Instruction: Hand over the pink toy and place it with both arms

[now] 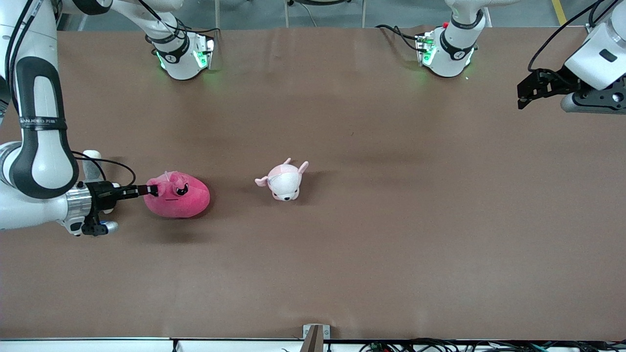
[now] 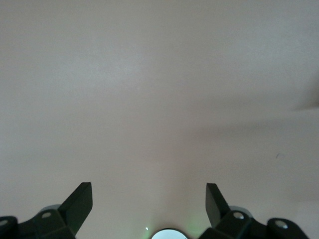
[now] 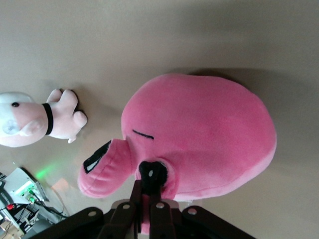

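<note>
Right gripper (image 1: 146,190) pinched tight on an edge fold of the pink toy (image 1: 178,195), up above the tabletop (image 1: 342,254). Side grip leaves the toy's body free for the other arm. Left gripper (image 2: 148,203) waits, spread wide, over bare tabletop, well apart from the toy.

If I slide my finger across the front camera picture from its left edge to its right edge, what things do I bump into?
Right end effector shut on the pink toy → small pale pink-and-white plush → left end effector, open, up over the table.
</note>
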Controlling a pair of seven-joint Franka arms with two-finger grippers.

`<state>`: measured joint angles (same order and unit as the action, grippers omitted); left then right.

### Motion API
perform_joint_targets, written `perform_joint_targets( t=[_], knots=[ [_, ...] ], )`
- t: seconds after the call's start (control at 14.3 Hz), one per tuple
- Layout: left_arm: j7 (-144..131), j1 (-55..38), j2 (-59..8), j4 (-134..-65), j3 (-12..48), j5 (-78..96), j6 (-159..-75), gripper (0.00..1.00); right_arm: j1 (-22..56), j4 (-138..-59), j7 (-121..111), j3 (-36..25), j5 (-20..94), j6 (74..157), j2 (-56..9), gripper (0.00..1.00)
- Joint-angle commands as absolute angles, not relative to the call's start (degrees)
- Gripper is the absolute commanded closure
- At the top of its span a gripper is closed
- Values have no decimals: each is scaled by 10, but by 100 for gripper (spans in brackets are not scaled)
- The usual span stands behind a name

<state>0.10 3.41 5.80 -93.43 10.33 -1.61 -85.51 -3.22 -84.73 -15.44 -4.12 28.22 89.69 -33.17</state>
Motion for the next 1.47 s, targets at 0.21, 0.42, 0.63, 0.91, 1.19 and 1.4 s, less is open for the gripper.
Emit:
perform_joint_targets(
  t=[0.21,0.42,0.63,0.91,1.19,1.4],
  knots=[
    [3,36,52,-931,105,-8,-863,0,-42,-784,-152,-34,252,903,-322,0],
    [3,36,51,-929,104,-8,-863,0,-41,-785,-124,-48,224,898,-273,0],
    [4,36,52,-929,104,-8,-862,0,-38,-784,-85,-48,145,869,-217,0],
    [8,36,54,-929,104,-8,-860,0,-28,-784,-74,-46,39,874,-144,0],
    [11,36,54,-929,104,-8,-860,0,-27,-776,-68,-45,-6,876,-95,0],
    [10,36,54,-929,104,-8,-860,0,-26,-801,-67,-42,-7,887,-47,0]
  ],
)
